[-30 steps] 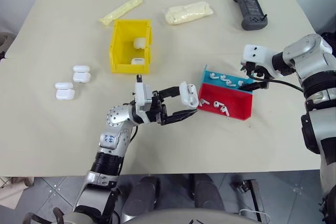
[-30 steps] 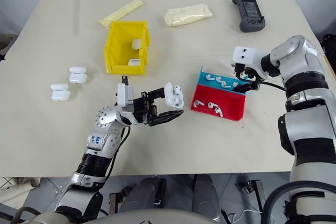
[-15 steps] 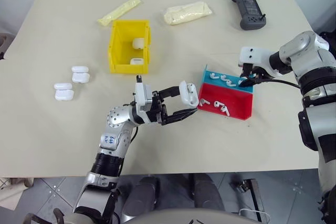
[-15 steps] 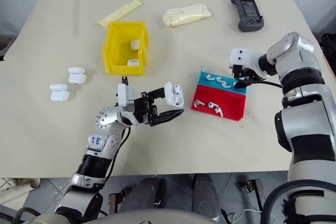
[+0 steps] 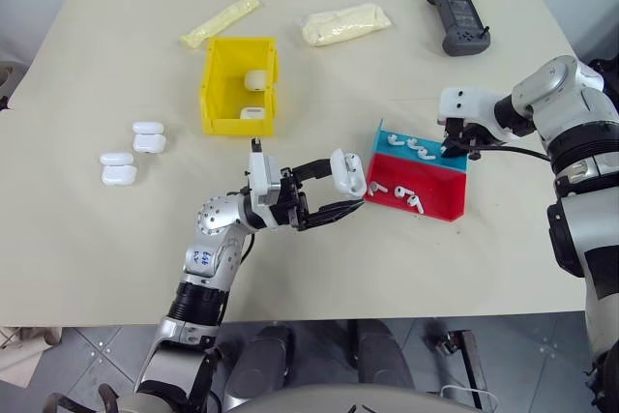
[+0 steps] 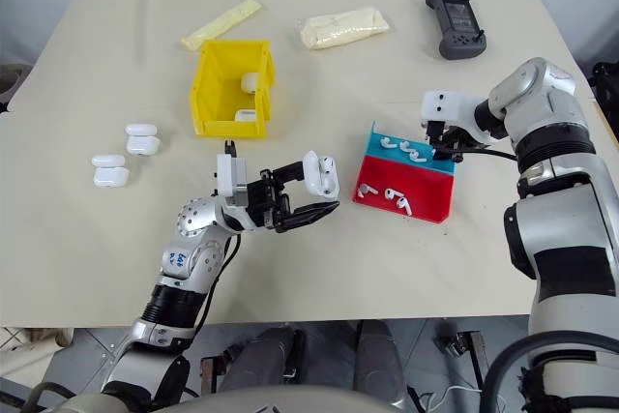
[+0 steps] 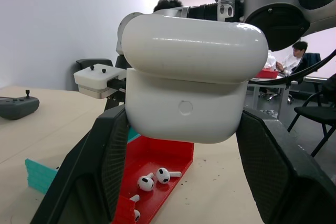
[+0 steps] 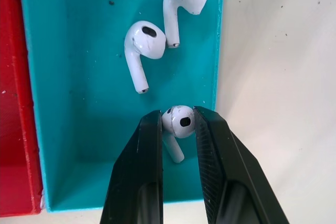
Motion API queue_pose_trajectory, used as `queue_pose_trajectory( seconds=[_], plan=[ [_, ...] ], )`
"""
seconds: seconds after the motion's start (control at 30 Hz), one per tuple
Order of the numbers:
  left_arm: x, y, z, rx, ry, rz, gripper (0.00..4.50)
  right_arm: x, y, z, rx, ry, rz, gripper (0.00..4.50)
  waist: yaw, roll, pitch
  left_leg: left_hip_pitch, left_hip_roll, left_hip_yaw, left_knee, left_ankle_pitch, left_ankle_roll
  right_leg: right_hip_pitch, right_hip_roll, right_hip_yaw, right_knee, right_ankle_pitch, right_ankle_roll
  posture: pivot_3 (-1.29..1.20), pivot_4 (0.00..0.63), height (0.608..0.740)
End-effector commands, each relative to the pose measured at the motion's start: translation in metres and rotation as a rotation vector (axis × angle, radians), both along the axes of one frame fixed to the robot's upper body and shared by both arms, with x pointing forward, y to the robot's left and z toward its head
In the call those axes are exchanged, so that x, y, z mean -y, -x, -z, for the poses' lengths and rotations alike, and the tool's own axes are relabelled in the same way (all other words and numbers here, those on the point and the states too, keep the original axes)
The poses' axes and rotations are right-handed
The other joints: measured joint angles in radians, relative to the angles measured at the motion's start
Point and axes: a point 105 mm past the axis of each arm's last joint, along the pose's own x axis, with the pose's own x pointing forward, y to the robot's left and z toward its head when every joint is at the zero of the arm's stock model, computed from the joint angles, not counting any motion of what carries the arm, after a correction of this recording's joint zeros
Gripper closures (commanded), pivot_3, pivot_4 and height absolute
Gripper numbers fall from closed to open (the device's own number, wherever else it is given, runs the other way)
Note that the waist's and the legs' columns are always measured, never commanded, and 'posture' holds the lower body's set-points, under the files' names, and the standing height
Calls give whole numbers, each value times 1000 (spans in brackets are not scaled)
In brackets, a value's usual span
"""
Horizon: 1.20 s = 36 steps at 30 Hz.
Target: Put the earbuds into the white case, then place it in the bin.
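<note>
Since a second ago your right gripper (image 8: 178, 129) has closed its fingers on one earbud (image 8: 177, 121) in the tray's blue compartment (image 8: 79, 103). Your left gripper (image 5: 334, 195) clamps the white case (image 7: 191, 77) above the table, beside the tray's red half (image 5: 435, 195); the bin (image 5: 218, 94) sits well apart.

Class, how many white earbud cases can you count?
5 cases: one held in the left hand, two inside the yellow bin, two on the table left of it. More may hide inside.
</note>
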Motion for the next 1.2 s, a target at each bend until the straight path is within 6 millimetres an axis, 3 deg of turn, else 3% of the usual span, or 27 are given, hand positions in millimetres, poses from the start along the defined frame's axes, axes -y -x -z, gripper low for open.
queue_pose_trajectory(
  seconds=[0.03,0.27,0.47,0.57,0.67,0.83,0.93,1.03,1.2],
  plan=[
    [0,4,-12,52,21,5,1764,1,-1,-1,1,6,9,4007,0,0,0,0,0,0,0,0,0,0,0,0,0,0,0,0,150,740],
    [0,3,-13,53,18,9,1764,-2,-2,-8,32,-40,7,4007,-1,0,0,0,0,0,0,0,0,0,0,0,0,0,0,0,150,740],
    [3,4,-15,50,14,35,1764,-7,-4,-56,148,-237,22,4007,-1,0,0,0,0,0,0,0,0,-1,0,0,0,0,0,0,150,740],
    [3,5,-15,47,10,45,1764,-8,0,-70,166,-312,23,4007,0,0,0,-1,0,0,0,0,0,-1,0,0,0,0,0,0,150,740],
    [4,4,-14,41,-1,60,1764,-11,17,-81,172,-487,-4,4007,5,0,0,-1,0,0,0,0,0,-1,0,0,0,0,0,0,150,740],
    [3,-3,-15,27,-8,25,1764,-31,54,-67,204,-767,-81,4007,18,0,0,-1,0,-1,0,-1,0,1,0,-2,-1,0,0,0,150,740],
    [4,-2,-17,30,-18,45,1764,-49,85,-48,238,-1069,-115,4007,22,0,0,-1,0,-1,1,0,0,0,0,-1,0,0,0,0,150,740],
    [4,-1,-17,27,-33,61,1764,-62,107,-42,227,-1245,-111,4007,25,0,0,0,1,-1,1,0,-1,0,0,-1,2,0,0,0,150,740],
    [1,-1,-18,19,-51,68,1764,-74,130,-59,101,-1565,-86,4007,26,0,0,1,0,0,3,0,0,1,0,1,2,0,0,0,150,740]
  ],
)
